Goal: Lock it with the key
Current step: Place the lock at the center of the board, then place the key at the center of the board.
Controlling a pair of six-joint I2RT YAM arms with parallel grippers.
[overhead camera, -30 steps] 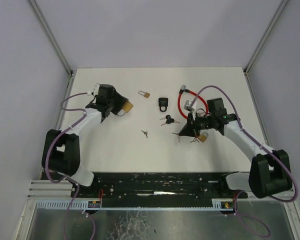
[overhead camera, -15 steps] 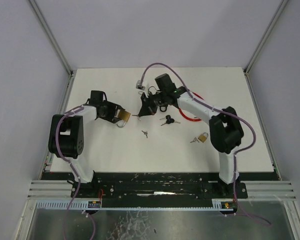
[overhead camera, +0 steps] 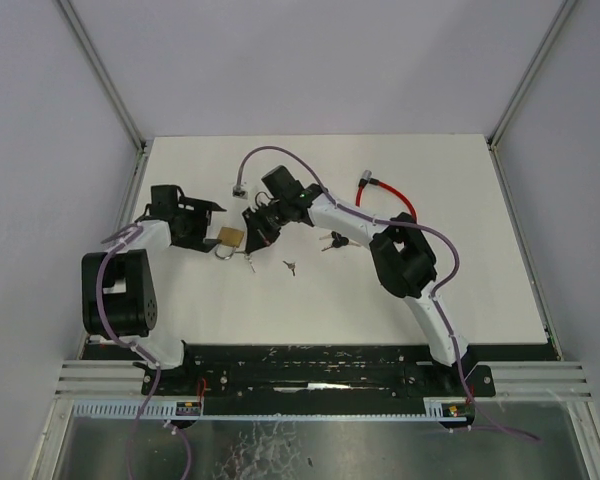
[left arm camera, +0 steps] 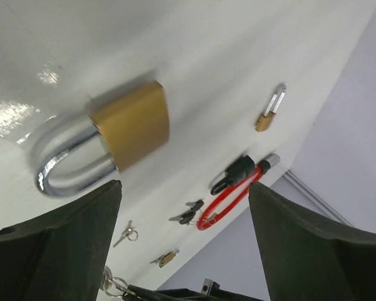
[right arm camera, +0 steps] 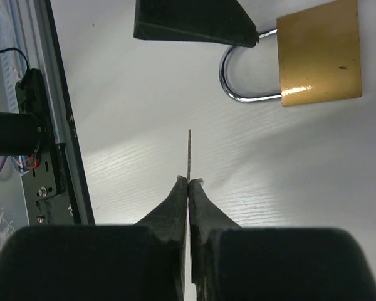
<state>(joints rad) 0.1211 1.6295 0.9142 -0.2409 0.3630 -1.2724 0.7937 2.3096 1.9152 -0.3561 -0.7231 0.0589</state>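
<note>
A brass padlock (overhead camera: pixel 231 237) with a steel shackle lies flat on the white table (overhead camera: pixel 190 300), left of centre. My left gripper (overhead camera: pixel 208 226) stands open just left of it. In the left wrist view the padlock (left arm camera: pixel 131 124) lies beyond the wide-spread fingers (left arm camera: pixel 56 244), untouched. My right gripper (overhead camera: pixel 253 231) reaches across from the right and is shut on a thin key (right arm camera: pixel 188 153), seen edge-on. The key's blade sticks out past the fingertips (right arm camera: pixel 179 194), a short way from the padlock (right arm camera: pixel 318 53).
A red cable lock (overhead camera: pixel 385 195) lies at the back right under the right arm. Black-headed keys (overhead camera: pixel 332 240) and a small key (overhead camera: pixel 290 266) lie mid-table. The left wrist view shows two small brass padlocks (left arm camera: pixel 266 116) (left arm camera: pixel 166 257) farther off. Grey walls enclose the table.
My left gripper has opened, let go of the brass padlock and drawn back left; the padlock now lies on the table. The right arm has swung left with the key, up to the padlock.
</note>
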